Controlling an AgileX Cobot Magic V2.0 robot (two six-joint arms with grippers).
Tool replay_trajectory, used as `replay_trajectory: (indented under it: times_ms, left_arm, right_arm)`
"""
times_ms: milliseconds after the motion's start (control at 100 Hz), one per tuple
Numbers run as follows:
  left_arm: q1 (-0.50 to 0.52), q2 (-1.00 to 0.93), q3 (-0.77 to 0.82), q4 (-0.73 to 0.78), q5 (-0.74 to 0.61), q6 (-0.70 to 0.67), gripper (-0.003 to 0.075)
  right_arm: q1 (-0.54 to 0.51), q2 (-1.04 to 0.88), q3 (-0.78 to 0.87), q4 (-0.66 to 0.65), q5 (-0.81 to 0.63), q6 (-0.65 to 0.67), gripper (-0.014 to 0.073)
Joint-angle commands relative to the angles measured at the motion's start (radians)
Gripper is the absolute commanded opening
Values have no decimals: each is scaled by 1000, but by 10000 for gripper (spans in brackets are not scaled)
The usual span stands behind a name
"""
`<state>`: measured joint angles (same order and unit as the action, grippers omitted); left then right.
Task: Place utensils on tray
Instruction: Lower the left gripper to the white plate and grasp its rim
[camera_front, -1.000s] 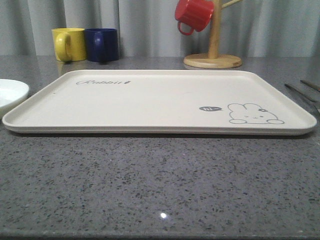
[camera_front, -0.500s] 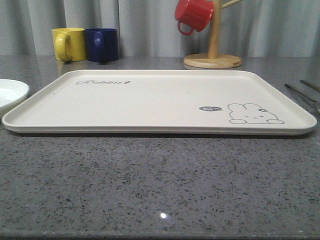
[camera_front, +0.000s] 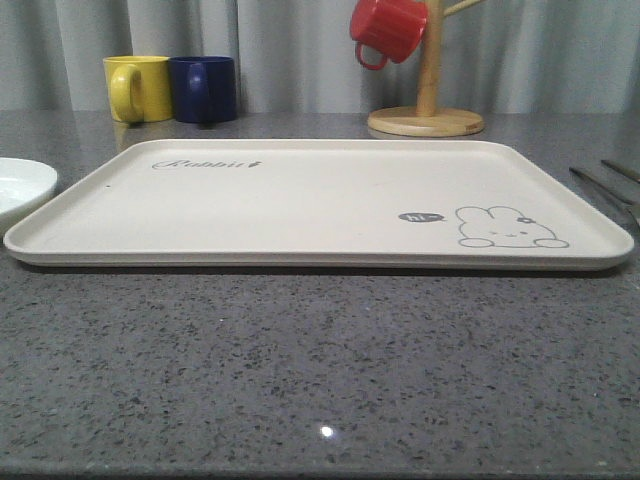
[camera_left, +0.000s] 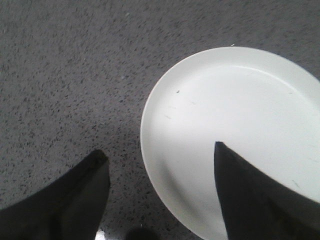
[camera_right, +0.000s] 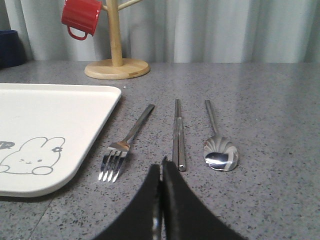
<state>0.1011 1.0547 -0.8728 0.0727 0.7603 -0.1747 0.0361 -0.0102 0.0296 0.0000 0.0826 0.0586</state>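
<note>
Lying parallel just right of the tray (camera_right: 60, 105), fork (camera_right: 125, 145), chopsticks (camera_right: 178, 132) and spoon (camera_right: 218, 142) point handles toward the curtain; right claw (camera_right: 161, 170) closed, left claw (camera_left: 157, 157) spread above the plate (camera_left: 235, 125).

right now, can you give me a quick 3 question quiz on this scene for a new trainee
1. True or false: the tray already holds a utensil.
2. Which utensil lies nearest the tray's edge? A) spoon B) chopsticks C) fork
3. Fill in: the left gripper hangs open over the rim of the white ____.

Key
1. False. The tray is bare; all three utensils lie on the counter beside it.
2. C. The chopsticks lie in the middle, the spoon farthest out.
3. plate. The right gripper is shut, with nothing in it, close to the chopsticks.
</note>
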Motion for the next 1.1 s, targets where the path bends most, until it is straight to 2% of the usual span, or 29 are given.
replay_trajectory:
  times_ms: [0, 240, 520, 620, 750, 860, 1090]
  left_arm:
    - [35, 98, -108, -12, 56, -14, 440]
    - [61, 377, -276, -32, 254, -14, 440]
    - [61, 525, -364, -32, 284, -14, 433]
    - [61, 535, -363, -32, 297, -14, 344]
    - [61, 537, -363, -32, 299, -14, 130]
    - [61, 537, -363, -32, 305, -14, -15]
    - [91, 521, -408, -41, 325, -14, -19]
  right_arm:
    - [-8, -18, -2, 0, -83, 1, -69]
    - [-8, -18, -2, 0, -83, 1, -69]
    - [-8, -18, -2, 0, -83, 1, -69]
    - [-8, -18, -2, 0, -83, 1, -69]
    - [-8, -18, -2, 0, -83, 1, -69]
    - [-8, -18, -2, 0, -83, 1, -69]
    - [-8, -18, -2, 0, -83, 1, -69]
